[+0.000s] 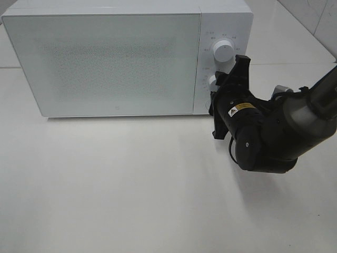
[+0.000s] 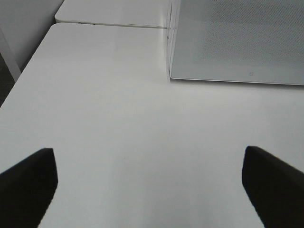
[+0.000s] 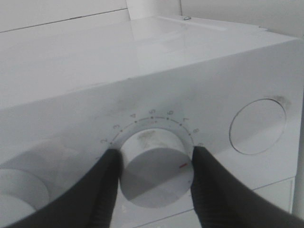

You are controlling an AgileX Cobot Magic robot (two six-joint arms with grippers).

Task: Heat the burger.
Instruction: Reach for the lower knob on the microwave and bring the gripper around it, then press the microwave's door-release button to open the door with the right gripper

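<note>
I cannot find the burger in any of my three views, so I cannot tell where it lies relative to either end effector. The microwave (image 1: 105,58) stands at the back of the white surface (image 1: 131,184) with its door closed, and the speckled door panel shows me nothing of the inside.

From the high camera, the right arm reaches in from the right and blocks the lower part of the control panel. The upper dial (image 1: 223,51) is clear above it. The lower dial (image 3: 154,171) is mostly hidden there, but the right wrist camera shows it close up: a white round knob with a small red mark, ringed by printed numerals. Another knob (image 3: 19,190) sits beside it on one side and a flat round disc (image 3: 256,126) on the other.

The right end effector (image 3: 156,152) is about half closed, with its two dark fingers (image 3: 102,190) pressed against opposite sides of the lower dial, so it has the dial gripped.

The left end effector (image 2: 152,190) is spread wide, its fingers (image 2: 28,185) far apart over bare surface, holding and touching nothing. It faces the microwave's near corner and stands well back from it.
</note>
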